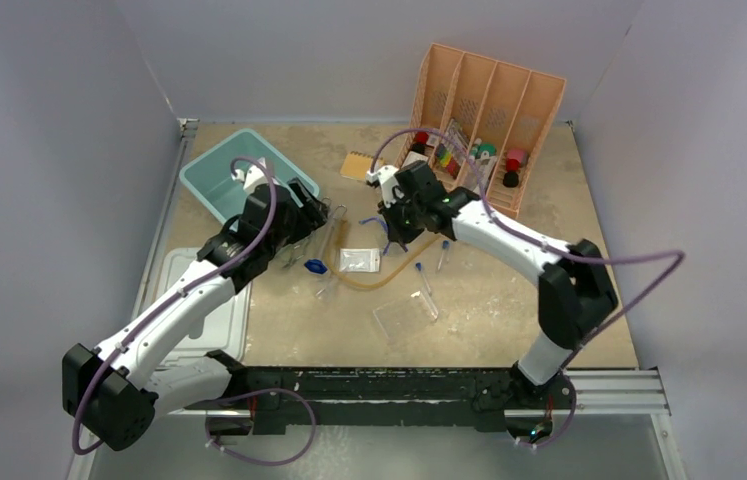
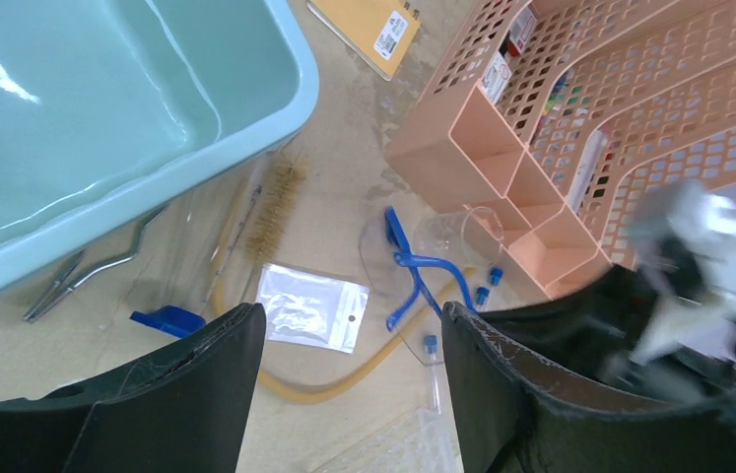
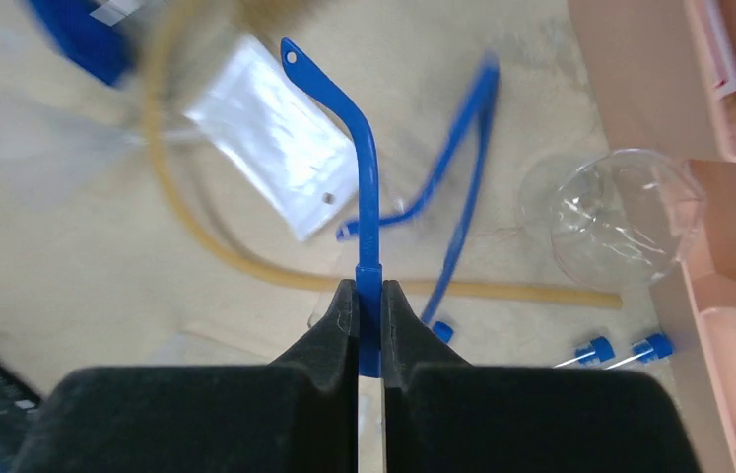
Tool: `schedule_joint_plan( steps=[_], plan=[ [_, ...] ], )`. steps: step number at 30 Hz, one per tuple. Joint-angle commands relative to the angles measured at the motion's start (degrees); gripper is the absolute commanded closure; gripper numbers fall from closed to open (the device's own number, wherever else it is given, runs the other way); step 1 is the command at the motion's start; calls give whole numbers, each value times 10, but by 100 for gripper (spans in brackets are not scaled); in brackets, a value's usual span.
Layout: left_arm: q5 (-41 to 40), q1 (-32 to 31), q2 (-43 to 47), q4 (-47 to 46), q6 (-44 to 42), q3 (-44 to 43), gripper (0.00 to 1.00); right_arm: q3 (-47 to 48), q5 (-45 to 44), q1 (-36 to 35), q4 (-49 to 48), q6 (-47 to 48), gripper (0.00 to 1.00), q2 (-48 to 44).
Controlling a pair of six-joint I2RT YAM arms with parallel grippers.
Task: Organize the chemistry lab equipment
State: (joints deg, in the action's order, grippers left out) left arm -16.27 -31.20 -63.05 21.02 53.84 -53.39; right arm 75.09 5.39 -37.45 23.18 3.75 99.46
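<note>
My right gripper is shut on one blue temple arm of the goggles, whose frame lies in front of the peach divider. The left gripper hangs open and empty beside the teal bin, above the small clear bag. Amber tubing curves round the bag. Metal tongs lie along the bin's wall. Blue-capped test tubes lie loose near the divider. The clear tube rack sits nearer the arms' bases.
A teal bin stands at the back left and a peach divider with bottles at the back right. An orange notepad lies between them. A clear beaker, a bottle brush and a small blue piece are on the table.
</note>
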Motion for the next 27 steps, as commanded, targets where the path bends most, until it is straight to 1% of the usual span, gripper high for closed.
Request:
schedule_joint_plan(
  steps=[1,5,7,10,14,16,19,21,23,27],
  plan=[
    [17,-1,12,-63,37,12,34,-20,77,-2,-67,-71,100,-105],
    [36,-1,22,-92,59,14,32,-53,89,-1,-135,-158,100,-161],
    [49,-1,25,-108,69,15,32,-56,76,-1,-152,-194,100,-179],
    [47,-1,43,-119,99,19,31,-54,58,-1,-170,-250,100,-198],
    [55,-1,77,-135,165,47,29,-52,37,-1,-209,-332,100,-222],
    [65,0,87,-137,212,61,29,-47,37,-1,-228,-368,100,-227],
    [74,0,88,-97,295,65,29,-46,24,-1,-268,-411,100,-240],
    [84,0,88,-79,330,60,29,-51,24,-1,-293,-424,100,-251],
    [98,0,84,-82,359,58,29,-56,28,-1,-314,-425,100,-261],
    [154,0,58,-141,419,59,29,-75,47,-1,-369,-423,100,-285]
  ],
)
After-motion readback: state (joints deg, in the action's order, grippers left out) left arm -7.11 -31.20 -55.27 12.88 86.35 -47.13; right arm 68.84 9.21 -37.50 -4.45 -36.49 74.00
